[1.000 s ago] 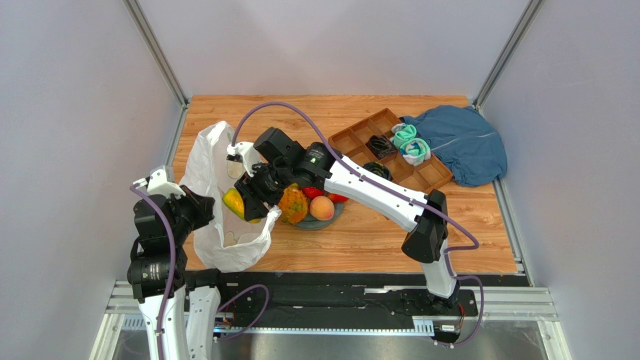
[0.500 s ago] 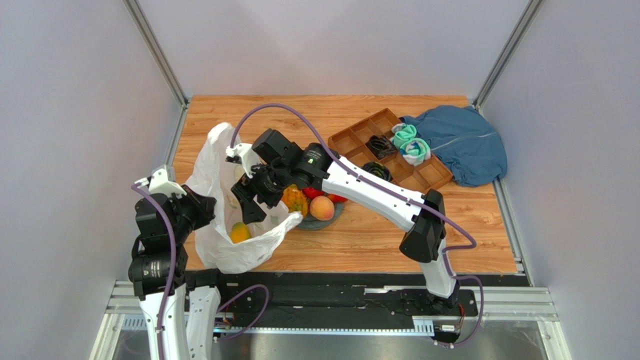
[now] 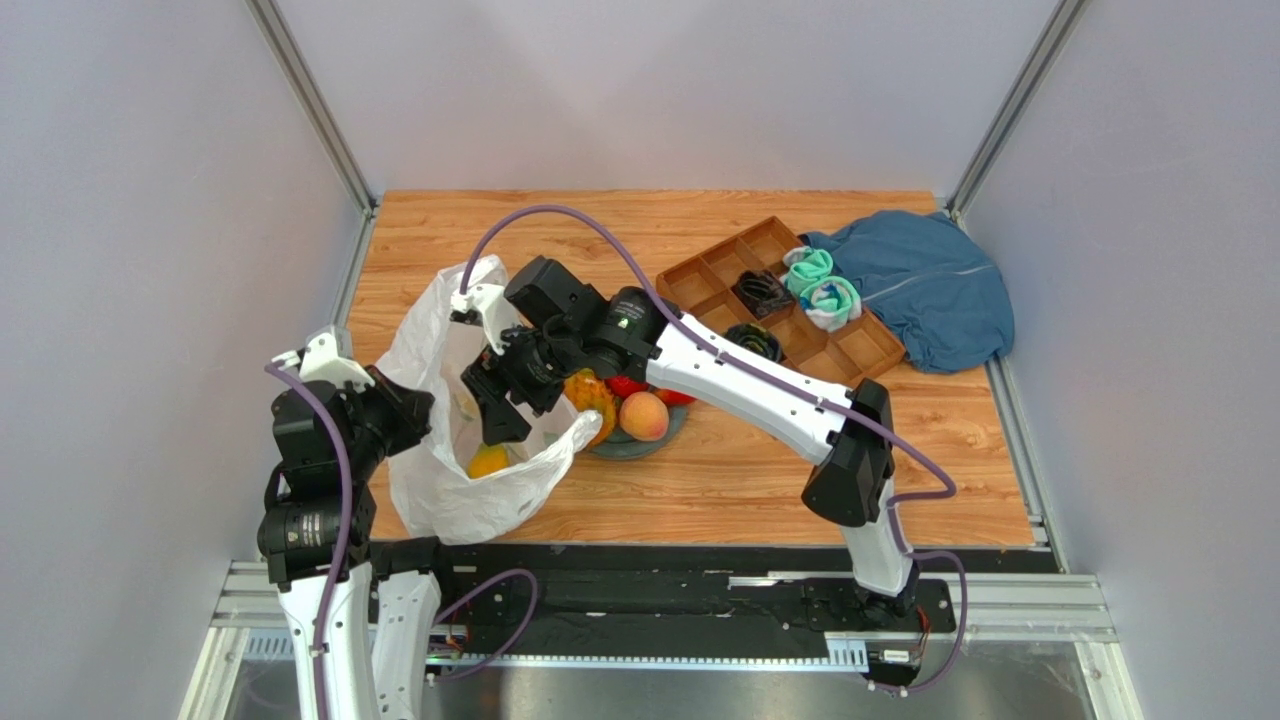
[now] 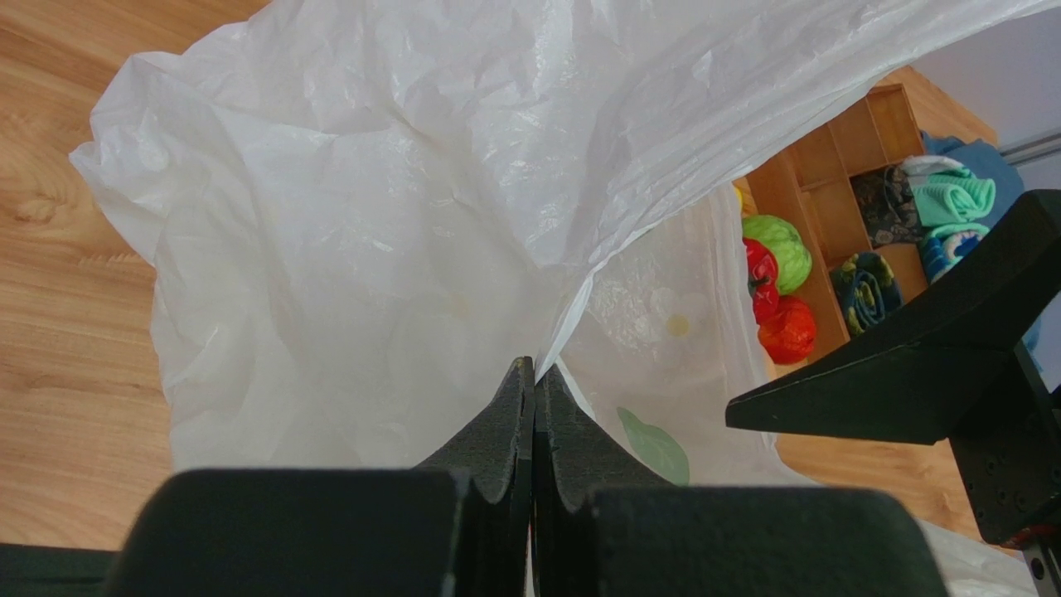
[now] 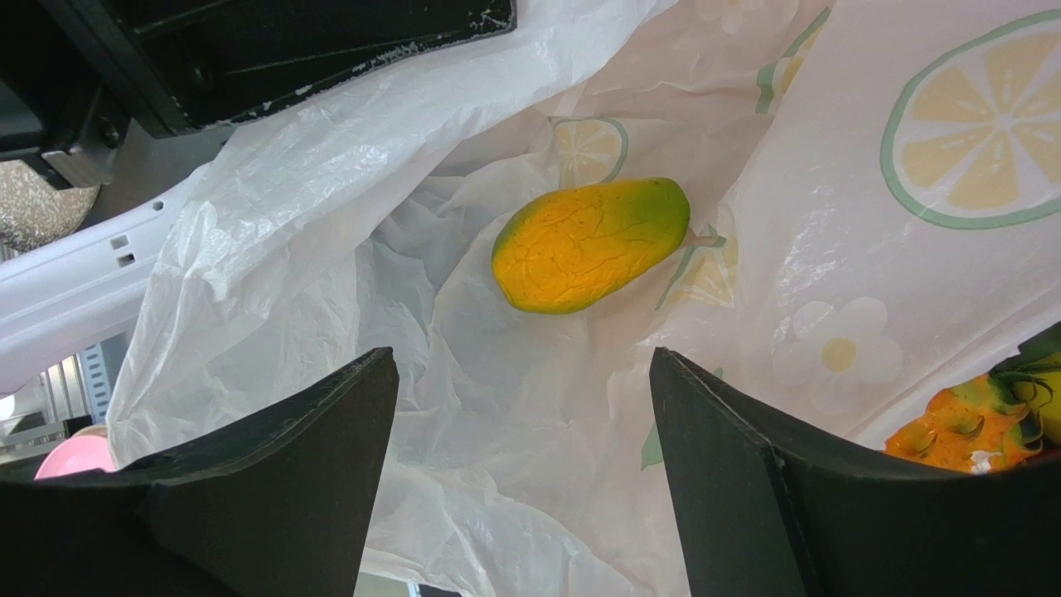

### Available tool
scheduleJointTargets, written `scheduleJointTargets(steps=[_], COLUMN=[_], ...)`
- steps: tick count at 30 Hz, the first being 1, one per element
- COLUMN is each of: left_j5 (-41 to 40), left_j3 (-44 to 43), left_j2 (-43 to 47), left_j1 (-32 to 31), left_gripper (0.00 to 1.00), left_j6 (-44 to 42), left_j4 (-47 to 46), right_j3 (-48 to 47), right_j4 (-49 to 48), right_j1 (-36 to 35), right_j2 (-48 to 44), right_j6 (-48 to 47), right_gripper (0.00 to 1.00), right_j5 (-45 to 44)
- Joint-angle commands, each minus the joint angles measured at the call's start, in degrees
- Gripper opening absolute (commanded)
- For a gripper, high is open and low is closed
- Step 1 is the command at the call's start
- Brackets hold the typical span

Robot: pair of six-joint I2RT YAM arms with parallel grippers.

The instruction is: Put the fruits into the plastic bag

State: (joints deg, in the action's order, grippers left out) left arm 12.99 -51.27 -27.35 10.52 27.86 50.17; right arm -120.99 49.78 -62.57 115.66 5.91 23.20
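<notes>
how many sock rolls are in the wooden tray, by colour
teal sock rolls: 2
black sock rolls: 2
total: 4

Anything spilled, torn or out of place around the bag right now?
Nothing stands out. The yellow-green mango lies inside the thin white citrus-print plastic bag, whose rim the left gripper pinches; the right gripper hangs open above it. The other toy fruits sit beside the bag, none strayed.
</notes>
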Motion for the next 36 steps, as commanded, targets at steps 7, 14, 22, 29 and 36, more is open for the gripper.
scheduleJointTargets(steps=[7,14,22,29,36], left_j5=[-0.2,-0.8,-0.8,-0.8,-0.4], left_j3=[0.0,-0.1,-0.3,-0.2,-0.2], left_j2=[-0.4,-0.3,-0.5,-0.6,-0.9], left_j1=[-0.2,-0.2,-0.2,-0.2,-0.2], left_gripper=[0.00,0.00,0.00,0.00,0.00], left_j6=[-0.3,-0.9,-0.9,-0.6,-1.1], left_j4=[-1.9,-1.7,-1.7,-1.9,-2.4], right_j3=[4.6,14.4,24.6,25.8,21.0], right_j4=[-11.2,-12.5,-9.8,-6.9,-2.4], right_j1=[1.6,9.8,16.4,16.4,16.3], right_j2=[-16.3,-24.9,-26.5,-20.7,-12.0], right_j6=[-0.3,2.3,4.5,5.1,4.7], right_gripper=[0.76,0.74,0.65,0.58,0.50], right_j5=[-8.5,-11.6,-18.4,-22.0,-23.0])
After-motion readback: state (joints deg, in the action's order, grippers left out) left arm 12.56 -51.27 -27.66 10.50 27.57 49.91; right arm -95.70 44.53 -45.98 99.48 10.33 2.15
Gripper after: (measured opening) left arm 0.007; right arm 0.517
